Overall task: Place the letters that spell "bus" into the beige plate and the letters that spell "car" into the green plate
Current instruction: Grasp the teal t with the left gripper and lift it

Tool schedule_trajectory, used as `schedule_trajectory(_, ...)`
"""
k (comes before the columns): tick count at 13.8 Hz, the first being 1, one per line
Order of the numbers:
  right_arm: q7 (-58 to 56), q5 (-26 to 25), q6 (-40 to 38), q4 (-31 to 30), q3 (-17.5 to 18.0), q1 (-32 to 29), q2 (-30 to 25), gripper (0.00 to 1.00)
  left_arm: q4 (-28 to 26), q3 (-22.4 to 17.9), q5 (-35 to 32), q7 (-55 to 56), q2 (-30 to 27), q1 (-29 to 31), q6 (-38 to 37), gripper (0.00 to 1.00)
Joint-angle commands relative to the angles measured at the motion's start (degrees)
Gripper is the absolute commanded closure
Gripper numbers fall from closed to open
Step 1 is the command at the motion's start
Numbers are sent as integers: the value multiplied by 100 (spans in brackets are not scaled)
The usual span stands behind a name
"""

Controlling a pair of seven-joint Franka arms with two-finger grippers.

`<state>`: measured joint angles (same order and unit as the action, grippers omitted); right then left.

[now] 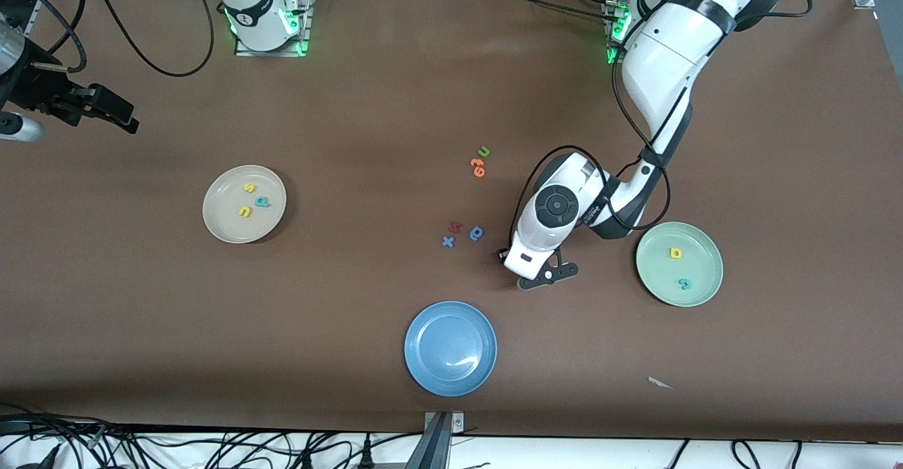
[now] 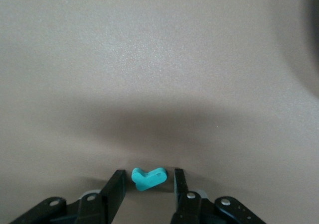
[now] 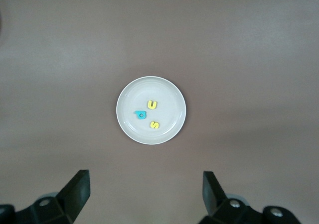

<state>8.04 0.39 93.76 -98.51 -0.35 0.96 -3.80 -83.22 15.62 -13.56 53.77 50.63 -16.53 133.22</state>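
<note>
My left gripper (image 2: 148, 175) is down at the table between the loose letters and the green plate (image 1: 702, 268). It is open, and the teal "r" (image 2: 148, 178) lies flat between its fingers with a small gap on each side. In the front view the left hand (image 1: 540, 268) hides that letter. The green plate holds a yellow "a" (image 1: 676, 252) and a teal "c" (image 1: 683, 283). The beige plate (image 1: 226, 218) holds a yellow "s" (image 1: 248, 187), a teal "b" (image 1: 262, 202) and a yellow "u" (image 1: 245, 211). My right gripper (image 3: 144, 176) waits wide open and empty, high at the right arm's end (image 1: 123, 120).
A blue plate (image 1: 450, 348) sits near the front edge. Loose letters lie mid-table: a green "u" (image 1: 483, 151), orange letters (image 1: 478, 166), a red letter (image 1: 456, 227), a blue "x" (image 1: 448, 242) and a darker blue round letter (image 1: 477, 233). A white scrap (image 1: 659, 382) lies near the front edge.
</note>
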Motion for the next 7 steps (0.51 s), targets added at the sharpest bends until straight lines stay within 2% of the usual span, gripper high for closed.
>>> schedule_trajectory(1, -66, -4, 72, -46, -36, 98, 2, 0, 140, -77, 29, 63, 96, -105, -24, 58)
schedule_trajectory(7, -48, -4, 55, -2, 17, 124, 20, 0, 140, -85, 21, 37, 96, -87, -24, 66)
